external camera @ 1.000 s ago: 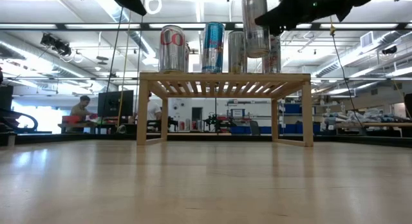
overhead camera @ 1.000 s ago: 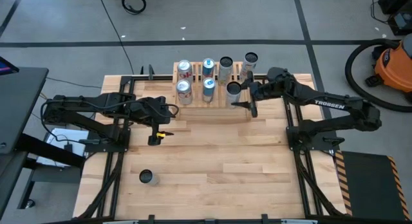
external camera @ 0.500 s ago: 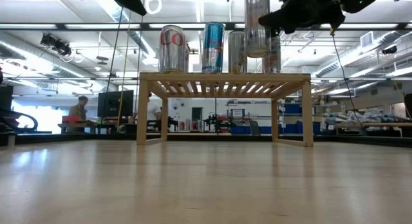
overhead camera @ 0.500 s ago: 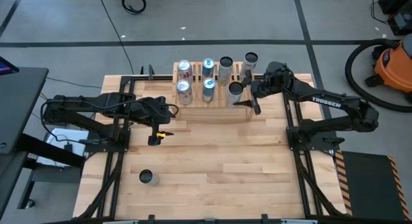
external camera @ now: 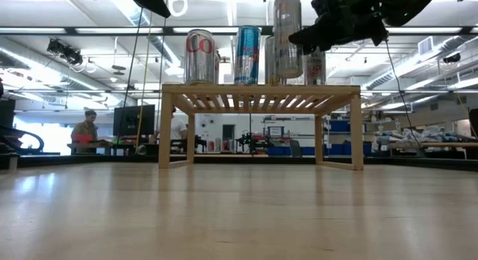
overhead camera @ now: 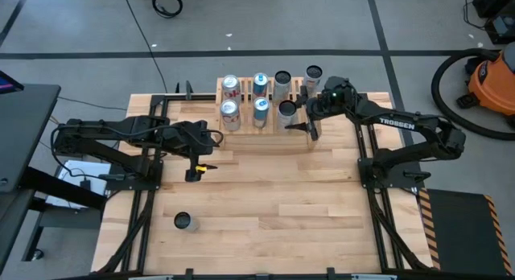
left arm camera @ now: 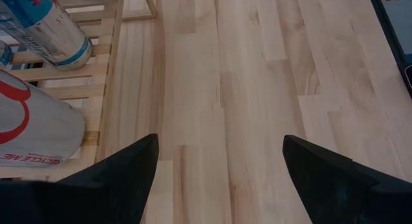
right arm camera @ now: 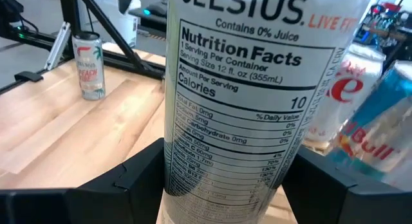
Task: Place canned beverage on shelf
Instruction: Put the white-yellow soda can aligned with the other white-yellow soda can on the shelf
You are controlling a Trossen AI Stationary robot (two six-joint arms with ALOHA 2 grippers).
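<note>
Celsius can [right arm camera: 232, 108]: sat clamped upright between the two dark fingers [right arm camera: 129, 182] of the right gripper [right arm camera: 228, 179], jaws parted only by the can's width and pressed to either side of it. Hung over the front row of the shelf [overhead camera: 257, 135], base just above the slats in the low view; could not tell whether touching. Stood immediately beside a blue-and-silver can [overhead camera: 260, 109], with a red-lettered silver can [overhead camera: 230, 111] further along the same row and four more cans in the row behind [overhead camera: 282, 79]. Reached in from the right edge of the table [overhead camera: 265, 199], arm stretched toward the shelf at the middle of the back edge.

Left gripper [overhead camera: 195, 169]: hung with fingers spread wide and nothing between them, above bare boards left of the table's middle, just off the shelf's front left corner.

Lone can [overhead camera: 184, 222]: stood upright near the front left corner of the table, well apart from both grippers.
</note>
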